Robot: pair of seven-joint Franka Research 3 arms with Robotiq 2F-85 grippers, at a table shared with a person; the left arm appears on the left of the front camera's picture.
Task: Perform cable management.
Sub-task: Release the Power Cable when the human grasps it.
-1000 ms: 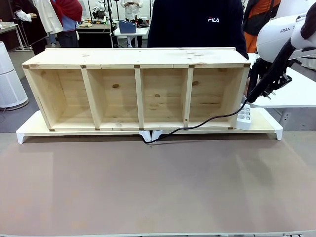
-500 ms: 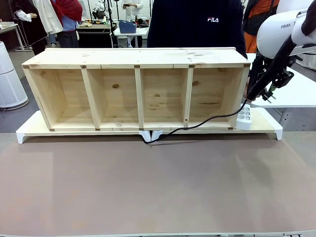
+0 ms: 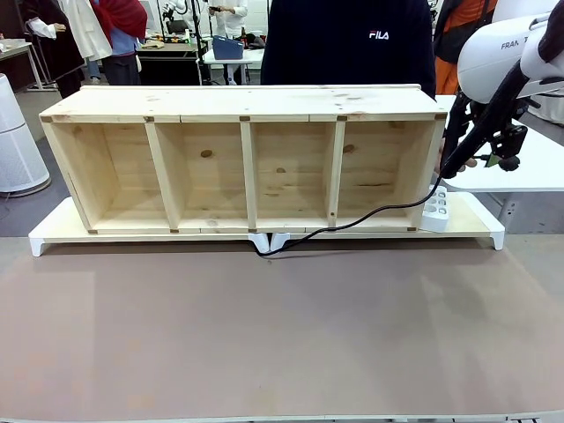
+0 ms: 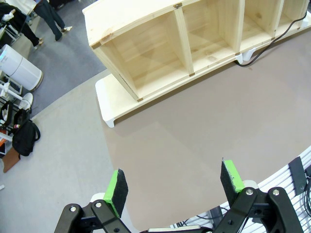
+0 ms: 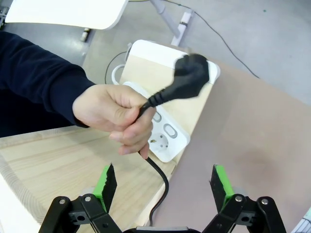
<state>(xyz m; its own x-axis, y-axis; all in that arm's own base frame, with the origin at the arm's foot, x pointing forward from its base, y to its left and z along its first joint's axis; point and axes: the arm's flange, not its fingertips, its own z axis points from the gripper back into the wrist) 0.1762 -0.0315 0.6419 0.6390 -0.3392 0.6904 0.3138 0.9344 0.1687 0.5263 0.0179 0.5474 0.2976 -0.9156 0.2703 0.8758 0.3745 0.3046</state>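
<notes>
Far left, over the brown table: left gripper wide open, nothing between the green pads, well apart from the work. In the middle, wooden shelf on its white base. From under the shelf front, the cable running right along the bottom board, then rising past the white power strip at the right end. There, the person's hand pinching the cable just behind the plug, plug held up above the strip. Right gripper open too, hovering near, the cable passing between its fingers below the hand. Best now, probably: close gently on the cable below the hand, well clear of the person's fingers, with no pull before release.
</notes>
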